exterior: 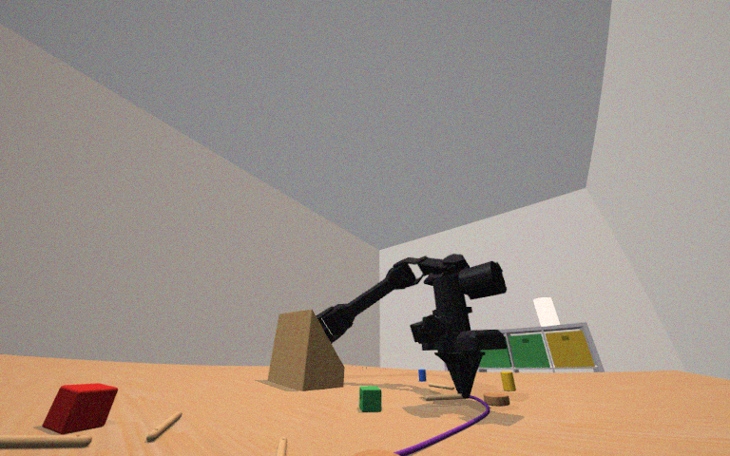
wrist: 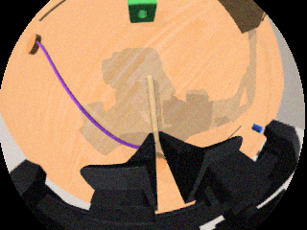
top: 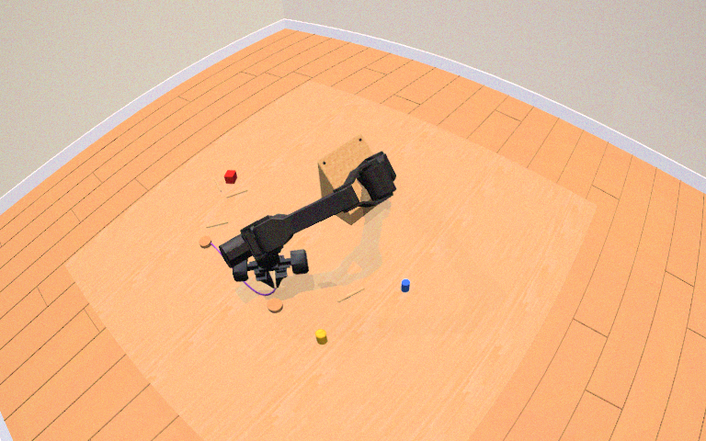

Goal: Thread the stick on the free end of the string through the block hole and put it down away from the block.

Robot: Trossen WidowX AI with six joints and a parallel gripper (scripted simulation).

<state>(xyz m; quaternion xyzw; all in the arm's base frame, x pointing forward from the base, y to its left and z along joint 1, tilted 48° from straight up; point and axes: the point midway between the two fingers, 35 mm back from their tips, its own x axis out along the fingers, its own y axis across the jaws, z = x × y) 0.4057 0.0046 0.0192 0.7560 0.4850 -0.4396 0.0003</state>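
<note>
My gripper point(top: 275, 288) point(exterior: 465, 396) point(wrist: 157, 137) is shut on a thin wooden stick point(exterior: 438, 397) point(wrist: 152, 103), low over the table. The stick points away from the fingertips toward the green block side. The purple string point(top: 260, 294) point(exterior: 438, 435) point(wrist: 77, 106) runs from the fingertips in a slack curve to a round wooden button point(top: 205, 242) point(wrist: 34, 44). A small green block point(exterior: 370, 399) point(wrist: 142, 11) stands upright ahead of the gripper and shows a round, hole-like spot in the wrist view. It is hidden in the top view.
A second button point(top: 275, 305) point(exterior: 496, 399) lies near the gripper. A large tan block point(top: 340, 158) point(exterior: 305, 354) stands by the arm's shoulder. A red block point(top: 230, 176) point(exterior: 80, 408), yellow cylinder point(top: 321, 336) point(exterior: 508, 381), blue cylinder point(top: 405, 285) point(exterior: 422, 375) and several loose sticks lie around.
</note>
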